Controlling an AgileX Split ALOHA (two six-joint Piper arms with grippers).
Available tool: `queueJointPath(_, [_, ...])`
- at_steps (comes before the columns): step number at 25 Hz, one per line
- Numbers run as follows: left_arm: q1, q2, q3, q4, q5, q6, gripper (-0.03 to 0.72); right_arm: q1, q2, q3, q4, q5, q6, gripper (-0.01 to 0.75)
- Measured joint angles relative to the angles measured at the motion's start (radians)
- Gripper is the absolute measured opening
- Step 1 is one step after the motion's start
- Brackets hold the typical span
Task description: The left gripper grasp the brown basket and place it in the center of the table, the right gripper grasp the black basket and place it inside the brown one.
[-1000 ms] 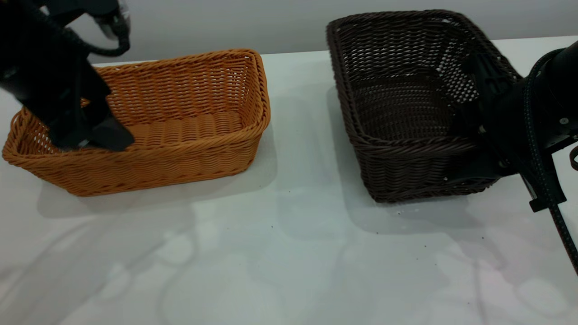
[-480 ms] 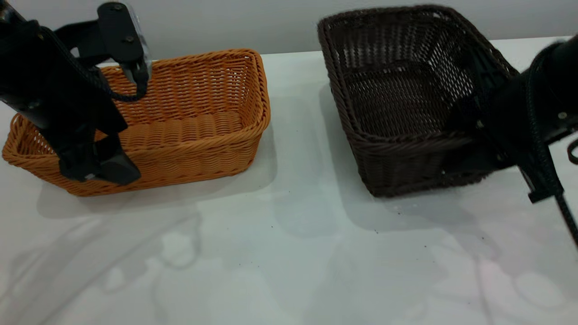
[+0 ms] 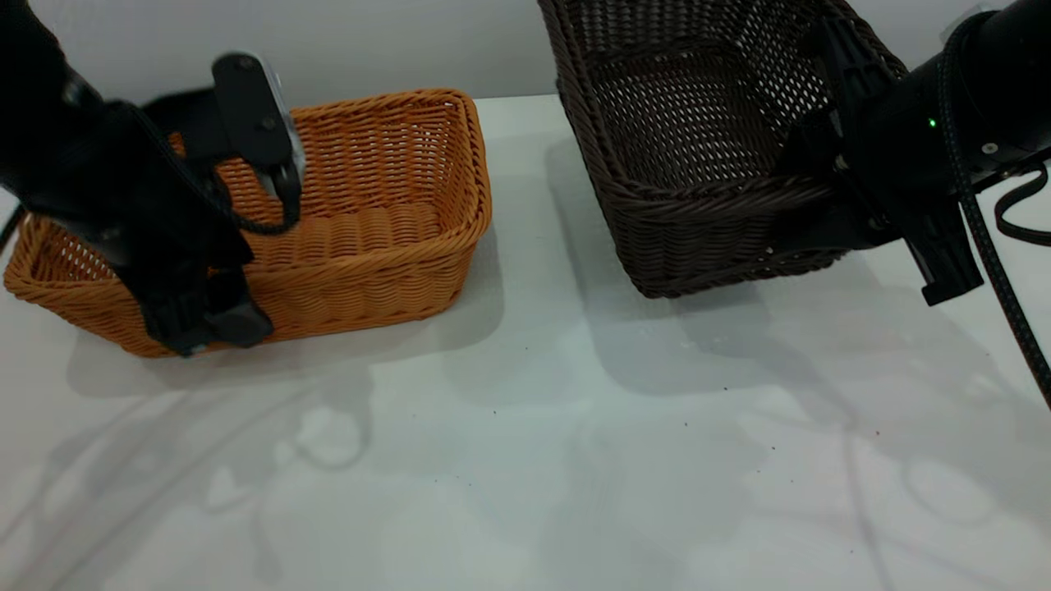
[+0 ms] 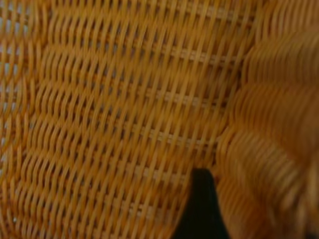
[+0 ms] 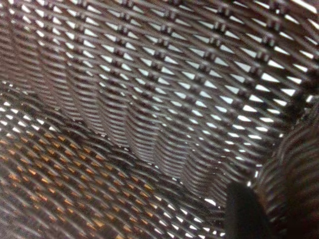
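The brown basket (image 3: 369, 238) stands on the white table (image 3: 525, 476) at the left. My left gripper (image 3: 201, 318) is down over its near long wall, open, with one finger (image 4: 199, 211) inside and the braided rim (image 4: 269, 164) between the jaws. The black basket (image 3: 681, 123) hangs tilted above the table at the back right. My right gripper (image 3: 809, 205) is shut on its near right rim, one finger (image 5: 244, 211) inside against the wall. The right wrist view looks into the black basket's mesh (image 5: 149, 99).
A grey wall runs behind the table's far edge. Bare tabletop lies between the two baskets and across the whole front. The right arm's black cables (image 3: 998, 271) hang down at the right edge.
The right gripper has lifted the black basket off the table, up and to the left, and tilted it. The left gripper has come down over the brown basket's near wall. The brown basket has not moved.
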Motion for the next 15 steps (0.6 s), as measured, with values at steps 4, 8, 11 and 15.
queueJointPath(4, [0.0, 0.037, 0.0, 0.0, -0.045, 0.011, 0.4, -0.036, 0.0, 0.0, -0.005, 0.007, -0.02, 0.239])
queueJointPath(8, [0.0, 0.037, 0.0, 0.0, -0.063, 0.015, 0.246, -0.093, -0.001, 0.0, -0.005, 0.052, -0.067, 0.239])
queueJointPath(11, [-0.004, 0.036, 0.0, 0.007, -0.061, 0.06, 0.113, -0.141, -0.001, -0.003, -0.009, 0.092, -0.111, 0.239])
queueJointPath(15, [-0.031, 0.034, -0.001, -0.004, -0.006, 0.124, 0.093, -0.193, -0.002, -0.042, -0.069, 0.157, -0.137, 0.239])
